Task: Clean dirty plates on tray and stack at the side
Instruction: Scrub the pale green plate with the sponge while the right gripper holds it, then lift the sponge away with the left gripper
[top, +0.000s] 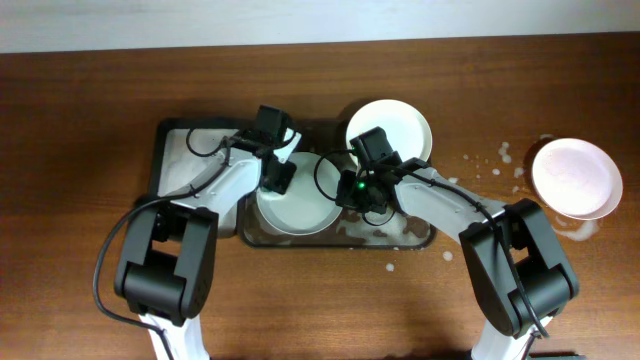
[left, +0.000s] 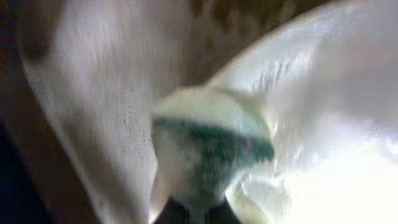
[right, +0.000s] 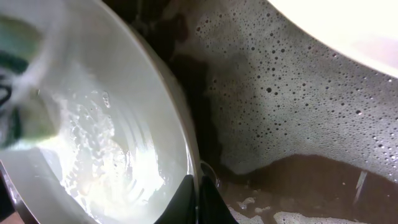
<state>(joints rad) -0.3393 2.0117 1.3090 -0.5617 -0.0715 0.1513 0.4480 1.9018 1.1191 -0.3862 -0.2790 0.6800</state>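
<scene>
The tray lies in the middle of the overhead view, on the brown table. Its floor is covered with bubbly foam. Inside it, at the centre, sits the soapy plate, wet and glossy. The right gripper is closed on the rim of this plate, at its right edge. The left gripper is clamped on a green and white sponge, which presses on the upper left part of the same plate; the left wrist view is very blurred. A second plate rests at the upper right corner of the tray. A third plate stands apart on the table at the right edge of the frame, with white splashes near it.
</scene>
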